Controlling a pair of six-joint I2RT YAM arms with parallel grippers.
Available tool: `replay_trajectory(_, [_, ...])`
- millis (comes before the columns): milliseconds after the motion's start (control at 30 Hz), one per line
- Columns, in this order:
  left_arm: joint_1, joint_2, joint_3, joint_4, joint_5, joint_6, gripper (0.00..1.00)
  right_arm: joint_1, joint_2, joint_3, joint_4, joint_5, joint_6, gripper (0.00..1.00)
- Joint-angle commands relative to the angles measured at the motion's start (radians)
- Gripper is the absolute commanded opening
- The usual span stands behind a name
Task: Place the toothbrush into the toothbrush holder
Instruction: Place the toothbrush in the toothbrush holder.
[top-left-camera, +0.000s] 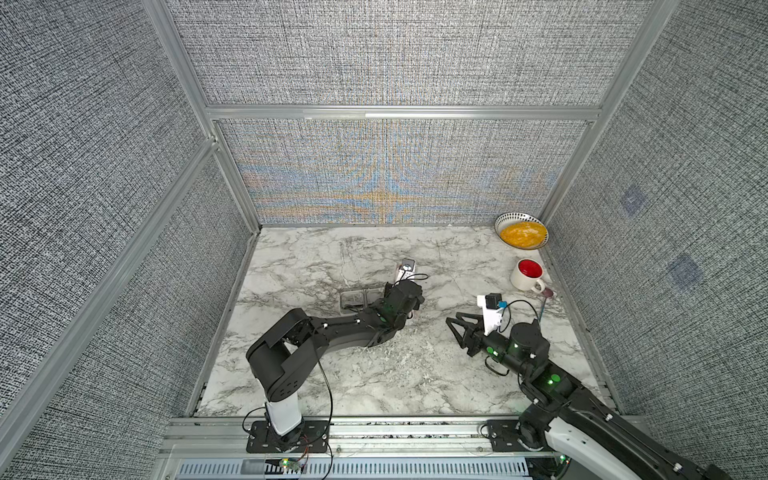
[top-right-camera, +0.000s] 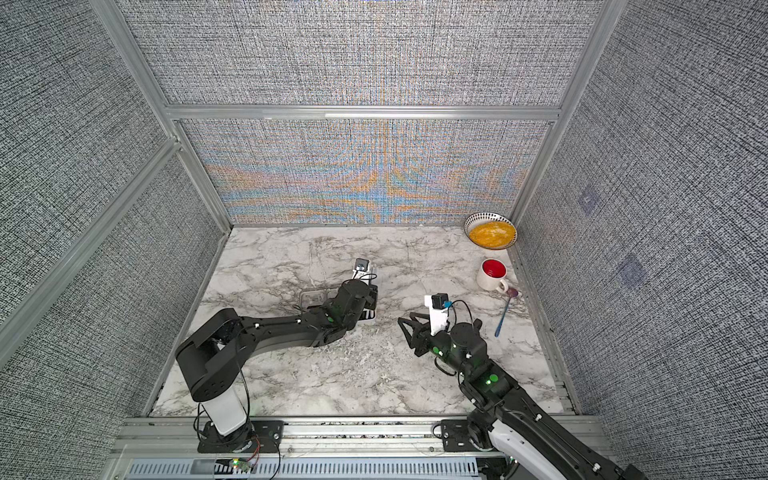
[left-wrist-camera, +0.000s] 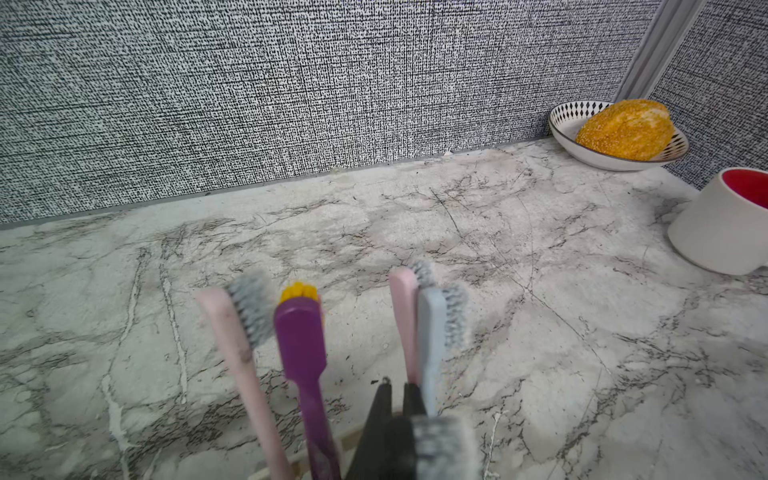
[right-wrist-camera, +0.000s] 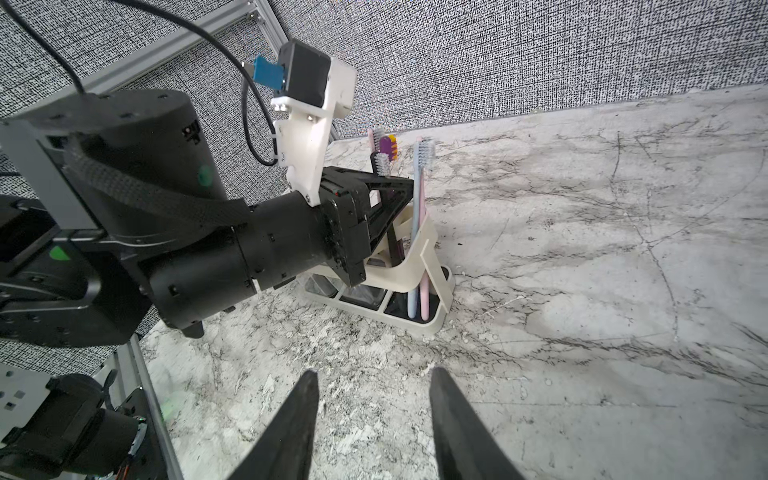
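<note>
Fingers on the left gripper are pinched together. From the right wrist view it looks like they're clamped on the dark toothbrush, which stands upright with its grey bristles poking up above them. That's right over the toothbrush holder, which sits a bit left of the middle of the marble table. The right gripper hovers over the table to the right of the holder, fingers apart, nothing between them.

Room-wise, the far half of the table is bare right up to the back wall, and there's a bare strip between the two arms. The right edge is the crowded bit. There's a patterned bowl in the far right corner, a white mug nearer, and a blue-handled spoon just beside the mug.

Both top views bury the holder under the left wrist, so only the clear cups peek out on its left. The wrist views show what's parked in it: a pink brush and a purple brush side by side, plus a pink-and-blue pair in the right-end compartment. In the left wrist view the dark one is just a blur.
</note>
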Motion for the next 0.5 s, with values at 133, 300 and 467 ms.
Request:
replay_trajectory(133, [0.001,-0.003,-0.012,0.02,-0.017,-0.005,0.13,0.001,-0.002,0.005,0.015,0.005,-0.011,0.47])
replay_trajectory(300, [0.0,-0.017,-0.011,0.015,-0.018,0.002,0.21,0.001,0.003,0.007,0.015,0.005,-0.011,0.47])
replay_trajectory(467, [-0.002,-0.041,-0.013,-0.001,-0.022,0.009,0.3,0.0,0.007,0.009,0.017,0.005,-0.012,0.47])
